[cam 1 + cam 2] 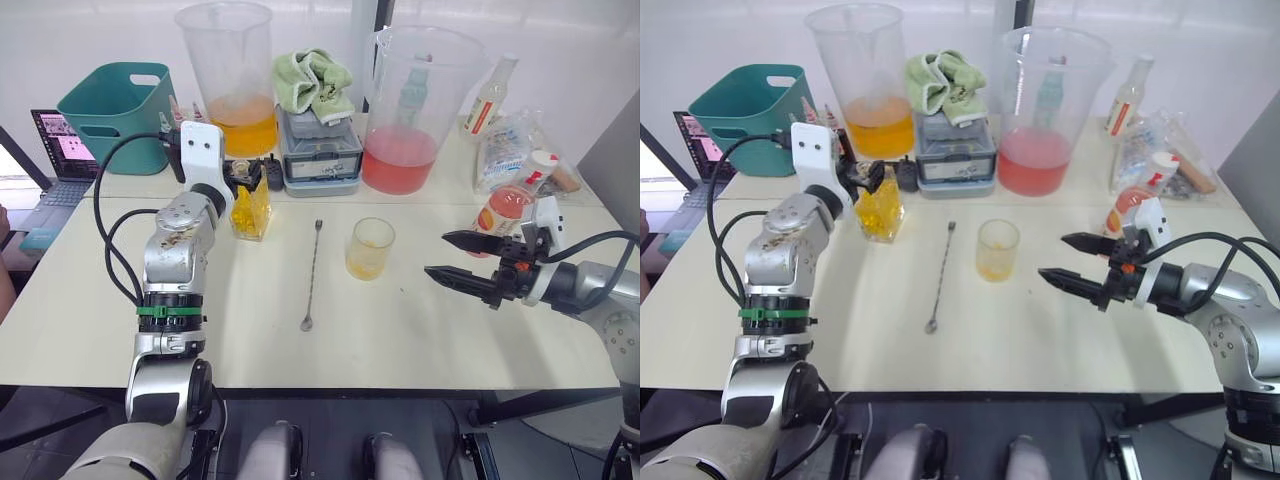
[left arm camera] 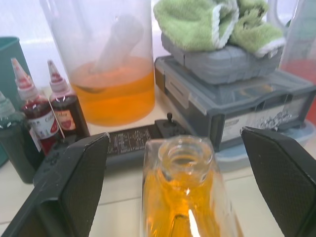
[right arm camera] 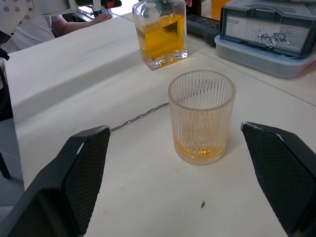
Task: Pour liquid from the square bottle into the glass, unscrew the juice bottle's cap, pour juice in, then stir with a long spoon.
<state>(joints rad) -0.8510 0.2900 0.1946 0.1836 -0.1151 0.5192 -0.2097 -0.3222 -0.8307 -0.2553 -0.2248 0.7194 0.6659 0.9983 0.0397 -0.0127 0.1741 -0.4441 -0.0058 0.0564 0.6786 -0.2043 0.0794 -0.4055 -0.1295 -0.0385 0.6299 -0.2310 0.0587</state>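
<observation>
The square bottle stands on the table's left side, its neck open with no stopper and yellow-orange liquid inside. My left gripper is open around its top, with the fingers clear of both sides. The glass stands mid-table with a little yellow liquid at the bottom. Left of it the long spoon lies flat. My right gripper hovers open just right of the glass, empty. Behind it stands the juice bottle with its white cap on.
Along the back stand a teal bin, a beaker of orange liquid, a grey case under a green towel, a beaker of pink liquid and a slim bottle. Dropper bottles stand behind the square bottle. A laptop is far left.
</observation>
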